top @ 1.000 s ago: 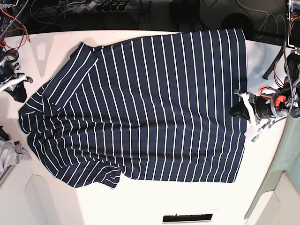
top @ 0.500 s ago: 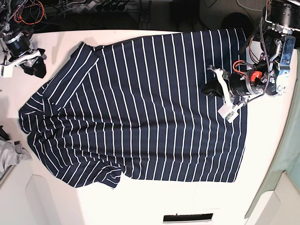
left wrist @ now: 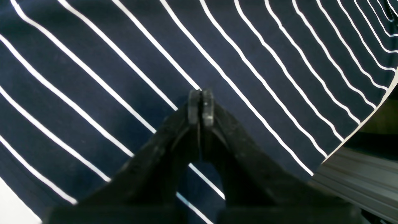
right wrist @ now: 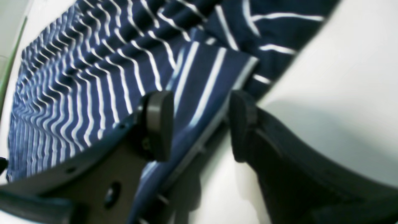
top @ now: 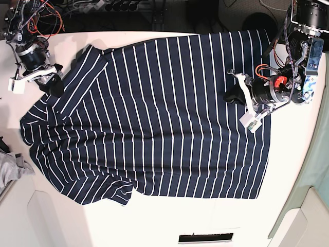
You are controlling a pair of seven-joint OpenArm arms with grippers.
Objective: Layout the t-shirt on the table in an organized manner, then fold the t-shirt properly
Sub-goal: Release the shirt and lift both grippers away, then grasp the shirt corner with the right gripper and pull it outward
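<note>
The t-shirt (top: 154,113) is spread flat across the table (top: 216,216). At right of the base view, the left gripper (top: 230,96) is clenched empty over the cloth. At upper left, the right gripper (top: 53,85) is parted, hovering over a sleeve edge

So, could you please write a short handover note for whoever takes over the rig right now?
Left tool: shut, empty, over the t-shirt near its hem side.
Right tool: open, hovering over a sleeve edge, not yet closed on it.
T-shirt: spread mostly flat across the table; the near sleeve is tucked and rumpled.
Done: rough layout.
Left: smooth the sleeves, then all folding.
A small grey cloth lies at the table's edge; leave it.
</note>
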